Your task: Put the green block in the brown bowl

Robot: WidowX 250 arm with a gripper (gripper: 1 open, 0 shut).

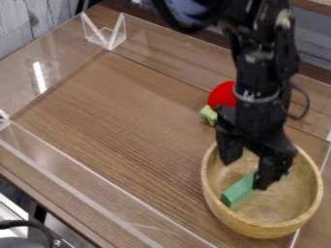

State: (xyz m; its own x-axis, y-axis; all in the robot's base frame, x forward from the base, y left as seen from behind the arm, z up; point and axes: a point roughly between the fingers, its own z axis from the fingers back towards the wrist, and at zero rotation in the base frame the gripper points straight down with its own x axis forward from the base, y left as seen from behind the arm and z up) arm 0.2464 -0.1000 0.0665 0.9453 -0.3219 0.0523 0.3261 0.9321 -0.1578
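Observation:
The green block (239,190) lies on the floor of the brown bowl (300,210), at its left side, with nothing gripping it. My gripper (253,163) hangs just above the bowl, pointing down. Its fingers (230,147) are spread wide, clear of the block, so it stands open and empty.
A red ball-like object (225,94) and a small pale green piece (208,114) sit just behind the bowl. Low clear walls (52,160) fence the wooden table, and a clear folded stand (104,34) is at the far left corner.

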